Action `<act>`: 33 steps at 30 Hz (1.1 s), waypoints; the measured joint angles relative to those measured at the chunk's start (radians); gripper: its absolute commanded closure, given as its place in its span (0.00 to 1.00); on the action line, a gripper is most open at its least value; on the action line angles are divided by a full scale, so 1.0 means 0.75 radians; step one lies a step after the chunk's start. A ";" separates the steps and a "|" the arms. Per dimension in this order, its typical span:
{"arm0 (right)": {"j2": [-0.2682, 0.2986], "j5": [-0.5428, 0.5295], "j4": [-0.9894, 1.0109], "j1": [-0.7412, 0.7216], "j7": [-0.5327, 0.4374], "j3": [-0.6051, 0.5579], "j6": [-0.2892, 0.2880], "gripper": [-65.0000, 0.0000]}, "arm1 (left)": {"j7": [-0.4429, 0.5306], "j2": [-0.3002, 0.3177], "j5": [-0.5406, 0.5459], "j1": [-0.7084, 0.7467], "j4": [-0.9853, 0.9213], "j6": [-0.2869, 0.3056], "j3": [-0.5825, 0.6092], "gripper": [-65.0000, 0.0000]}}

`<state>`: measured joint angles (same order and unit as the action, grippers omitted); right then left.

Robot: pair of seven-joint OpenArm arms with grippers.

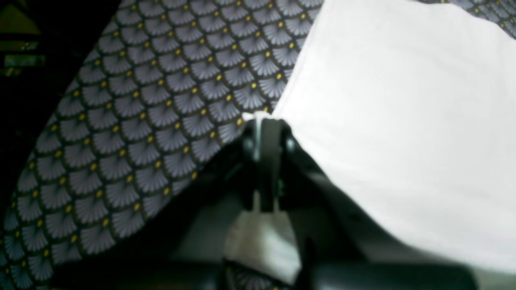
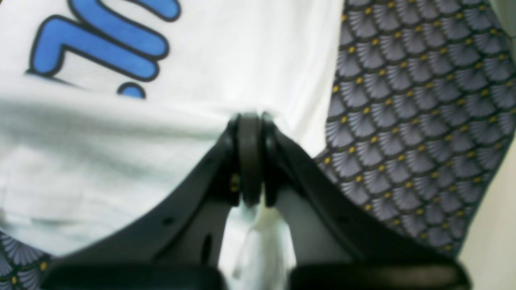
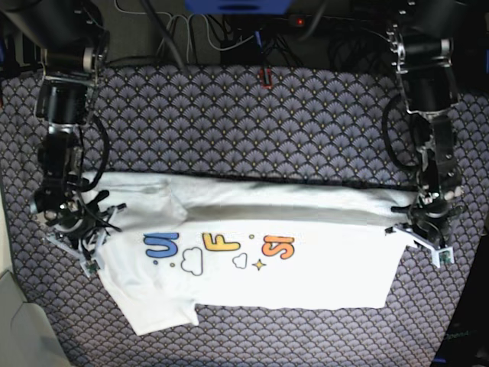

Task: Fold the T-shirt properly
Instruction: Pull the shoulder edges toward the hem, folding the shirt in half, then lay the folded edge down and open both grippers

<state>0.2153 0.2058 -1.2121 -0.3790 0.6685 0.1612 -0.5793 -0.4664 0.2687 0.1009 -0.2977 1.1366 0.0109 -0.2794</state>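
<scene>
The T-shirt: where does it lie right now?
In the base view the T-shirt lies spread across the near half of the patterned tablecloth, print up, its ends pinched by the right gripper at image left and the left gripper at image right.

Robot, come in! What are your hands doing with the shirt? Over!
Left gripper shut on T-shirt edge. Right gripper shut on other edge. Shirt half-folded on tablecloth. Nothing in the way.
</scene>
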 measured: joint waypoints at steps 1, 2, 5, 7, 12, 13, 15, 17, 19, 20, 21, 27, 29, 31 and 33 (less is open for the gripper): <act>0.000 0.011 0.000 -0.001 -0.001 0.001 0.000 1.00 | 0.001 -0.001 0.000 -0.004 0.000 0.001 0.000 0.99; -0.002 0.026 0.001 -0.003 0.002 0.001 -0.001 1.00 | 0.001 -0.002 0.000 -0.006 0.000 0.001 0.000 0.99; -0.015 0.039 0.001 -0.011 0.001 0.003 -0.001 1.00 | -0.001 -0.005 0.001 -0.019 0.000 0.001 0.000 0.99; -0.015 0.035 0.001 -0.012 0.000 0.000 0.000 1.00 | 0.003 -0.004 -0.001 -0.033 -0.014 0.001 0.000 0.99; -0.017 0.035 0.001 -0.010 0.001 0.001 0.000 1.00 | 0.004 -0.005 -0.001 -0.032 -0.034 0.000 0.000 0.99; -0.017 0.035 0.001 -0.010 0.002 0.001 0.000 1.00 | 0.004 -0.005 -0.001 -0.032 -0.034 0.000 0.000 0.99; -0.018 0.036 0.001 -0.006 0.007 0.001 0.000 1.00 | 0.005 -0.005 -0.001 -0.032 -0.034 0.001 0.000 0.99; -0.018 0.036 0.001 -0.003 0.014 0.001 -0.001 0.97 | 0.002 -0.004 -0.001 -0.030 -0.034 0.001 0.000 0.98; -0.018 0.035 0.001 0.003 0.039 0.001 0.000 0.87 | -0.002 -0.004 -0.001 -0.024 -0.034 -0.001 0.000 0.89; -0.018 0.036 0.001 0.007 0.052 0.001 -0.001 0.81 | -0.007 -0.003 -0.001 -0.021 -0.034 -0.001 0.000 0.83; -0.018 0.036 0.001 0.012 0.057 0.001 -0.001 0.74 | -0.006 -0.001 -0.002 -0.020 -0.034 0.000 0.000 0.74; -0.015 0.040 -0.008 0.021 0.056 0.005 -0.001 0.49 | -0.011 0.003 0.003 0.019 -0.021 -0.001 0.000 0.33; -0.011 0.041 -0.051 0.046 0.058 0.006 -0.001 0.50 | -0.009 0.004 0.006 0.024 -0.021 -0.001 -0.005 0.26; -0.010 0.044 -0.138 0.093 0.061 0.008 -0.001 0.50 | 0.001 0.006 0.009 0.042 -0.009 0.000 -0.007 0.23; -0.007 0.040 -0.237 0.147 0.057 0.008 -0.001 0.50 | 0.002 0.016 0.010 0.097 0.046 -0.001 -0.007 0.24</act>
<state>0.2104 0.2356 -1.3899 -0.2687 0.7113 0.1673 -0.5797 -0.4652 0.2806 0.1081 -0.2253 1.1713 0.0105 -0.2848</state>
